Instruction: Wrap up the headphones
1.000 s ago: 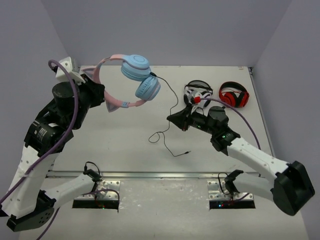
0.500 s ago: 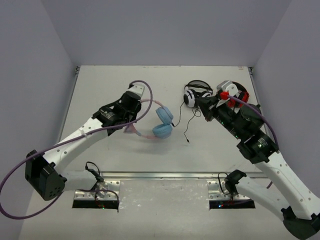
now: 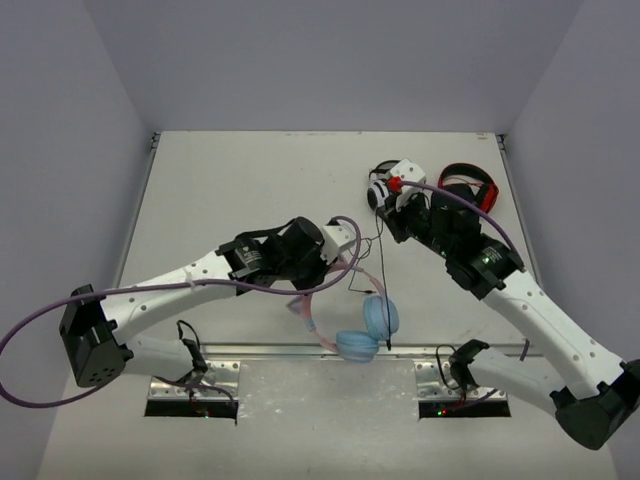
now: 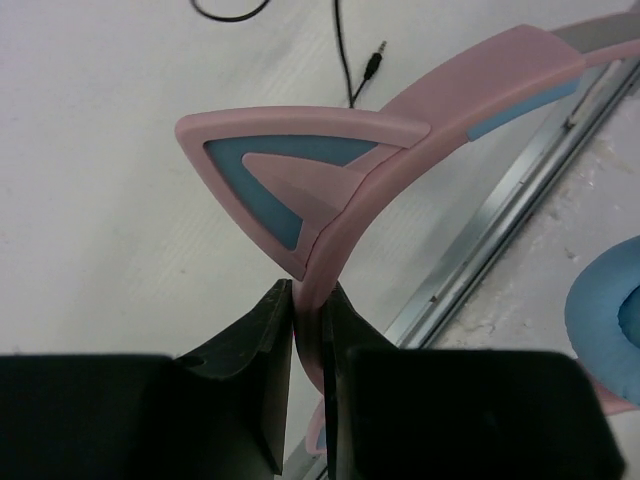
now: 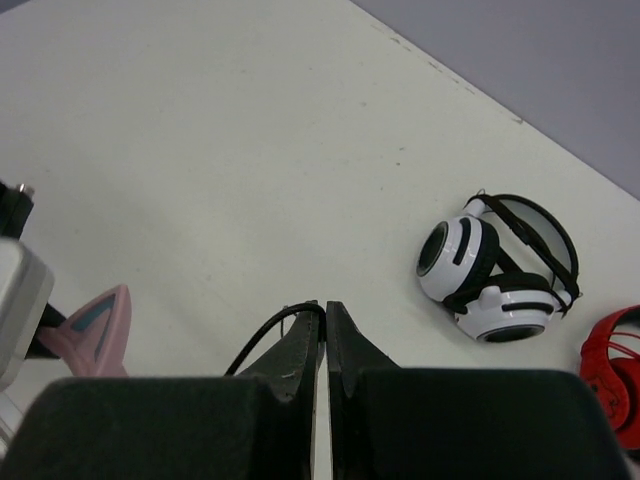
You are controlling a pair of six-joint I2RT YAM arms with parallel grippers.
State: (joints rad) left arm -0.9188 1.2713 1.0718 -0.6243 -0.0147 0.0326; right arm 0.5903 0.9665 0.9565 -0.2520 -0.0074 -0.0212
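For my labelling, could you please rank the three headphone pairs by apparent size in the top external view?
1. Pink-and-blue headphones, held aloft, so nearness may inflate them.
2. Red-and-black pair.
3. White-and-black pair; the right arm covers part of both, so that order is unsure.

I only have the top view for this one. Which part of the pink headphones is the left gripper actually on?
Observer: The left wrist view shows the left gripper shut on the pink headband, just below a cat ear.
Operator: And the right gripper, does it have the cable?
Observer: Yes. In the right wrist view the right gripper is shut on the black cable, which arcs out to the left of its tips.
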